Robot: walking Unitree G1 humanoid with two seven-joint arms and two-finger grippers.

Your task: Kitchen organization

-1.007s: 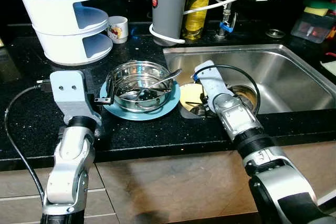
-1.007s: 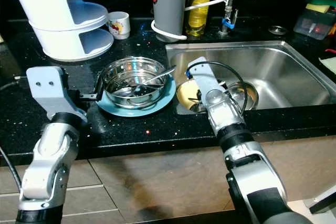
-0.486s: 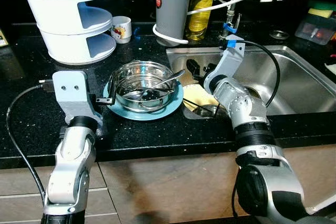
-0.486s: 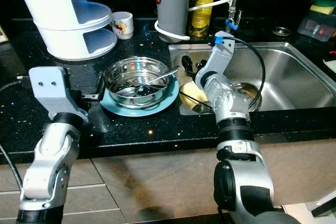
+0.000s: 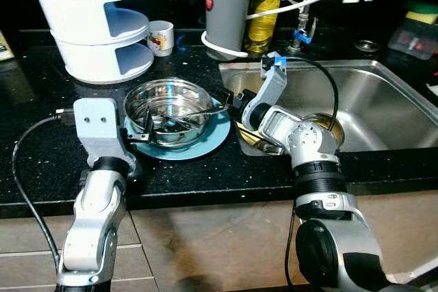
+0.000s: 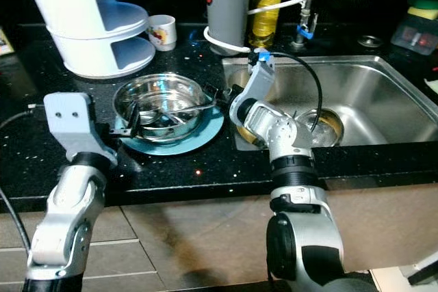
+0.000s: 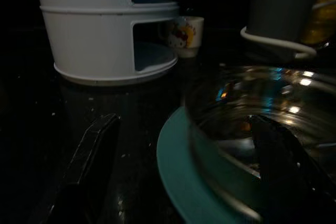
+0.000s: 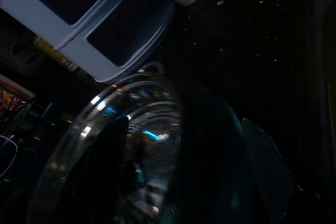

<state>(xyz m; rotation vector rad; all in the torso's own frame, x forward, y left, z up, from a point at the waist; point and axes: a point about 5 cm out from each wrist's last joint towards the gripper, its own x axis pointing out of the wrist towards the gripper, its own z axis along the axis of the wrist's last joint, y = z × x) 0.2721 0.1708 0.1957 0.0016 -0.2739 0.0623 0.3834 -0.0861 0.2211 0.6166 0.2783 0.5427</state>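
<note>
A white tiered rack (image 5: 89, 22) stands at the far left of the black counter (image 5: 41, 135). The left gripper (image 5: 140, 128) has its fingers spread astride the near-left rims of the steel bowl (image 5: 164, 104) and teal plate (image 5: 209, 143). The right gripper (image 5: 226, 98), fingers parted, reaches the bowl's right rim, beside the sink (image 5: 383, 100)

The white rack (image 5: 92, 18) is cut off at the frame's top. The right arm hides part of the yellow plate (image 5: 248, 136) in the sink (image 5: 383, 100).

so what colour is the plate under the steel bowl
Teal plate, clearest in the left eye view.
</note>
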